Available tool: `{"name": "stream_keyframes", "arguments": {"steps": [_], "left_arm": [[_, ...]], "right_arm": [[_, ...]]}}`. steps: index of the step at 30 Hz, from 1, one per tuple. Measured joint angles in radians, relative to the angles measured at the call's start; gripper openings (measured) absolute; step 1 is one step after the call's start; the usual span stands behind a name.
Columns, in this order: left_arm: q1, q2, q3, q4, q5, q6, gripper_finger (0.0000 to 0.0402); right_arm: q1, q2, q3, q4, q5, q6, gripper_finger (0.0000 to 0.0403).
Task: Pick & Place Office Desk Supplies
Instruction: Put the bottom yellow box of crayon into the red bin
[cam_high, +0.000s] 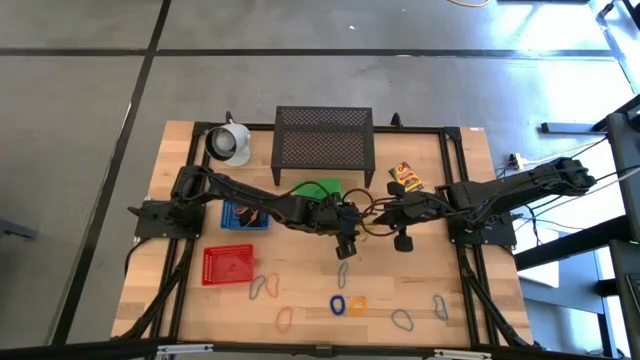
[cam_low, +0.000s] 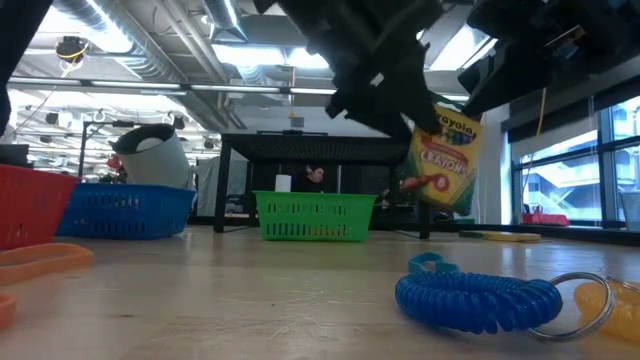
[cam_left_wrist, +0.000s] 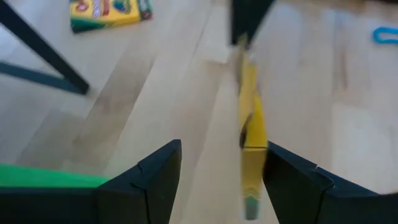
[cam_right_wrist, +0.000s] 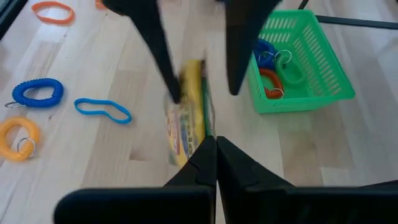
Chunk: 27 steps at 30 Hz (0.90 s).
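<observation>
1. Nearest in the low view, at the lower right of the frame, a blue coil keyring (cam_low: 478, 298) lies on the surface (cam_low: 250, 290) with a yellow one (cam_low: 610, 305) touching it. Neither is part of the step in hand.
2. Above them, in the upper right of that frame, the crayon box (cam_low: 445, 150) hangs in the air, clear of the surface, where both arms meet.
3. The right tool (cam_right_wrist: 216, 142) is clenched on one thin end of that box. The box reaches away from it, edge-on.
4. The left tool (cam_left_wrist: 222, 146) is released. Its fingers straddle the box without pinching it.
5. This looks like a hand-over from right to left. In the left wrist view the box sits close against the right-hand finger (cam_left_wrist: 292, 180), not midway.
6. To do it well, centre the left tool on the box first. Then close on the two broad faces, well apart from the right tool's grip.
7. The right tool should let go only once the left grip is firm. A thin cardboard box could twist or drop if released early.
8. Farther back, mid-frame, the green basket (cam_low: 315, 215) stands with coil keyrings already in it, and the blue basket (cam_low: 130, 210) stands to its left.
9. A second crayon box (cam_high: 405, 178) lies on the surface at centre right of the high view, beside the black mesh stand (cam_high: 323, 140).
</observation>
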Motion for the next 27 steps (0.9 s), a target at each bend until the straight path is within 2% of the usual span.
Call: {"name": "stream_keyframes", "arguments": {"steps": [3,6,14,15,20,27], "left_arm": [[0.014,0.001,-0.001,0.017,0.051,0.008,0.0204],[0.020,0.001,-0.001,0.027,0.104,0.038,0.0177],[0.020,0.001,-0.001,0.050,0.149,0.055,0.0031],[0.022,0.001,-0.001,0.049,0.152,0.051,0.0022],[0.024,0.001,-0.001,0.049,0.157,0.027,0.0024],[0.027,0.001,-0.001,0.015,0.214,-0.075,0.0024]], "right_arm": [[0.000,0.000,0.000,0.001,0.000,0.000,0.0000],[0.000,0.000,0.000,0.006,0.000,0.000,0.0000],[0.000,0.000,0.000,0.038,-0.001,0.001,0.0000],[0.000,0.000,0.000,0.038,-0.004,0.003,0.0000],[-0.005,0.000,0.000,0.038,-0.050,0.111,0.0019],[-0.038,-0.001,0.001,-0.015,-0.121,0.315,0.0116]]}}
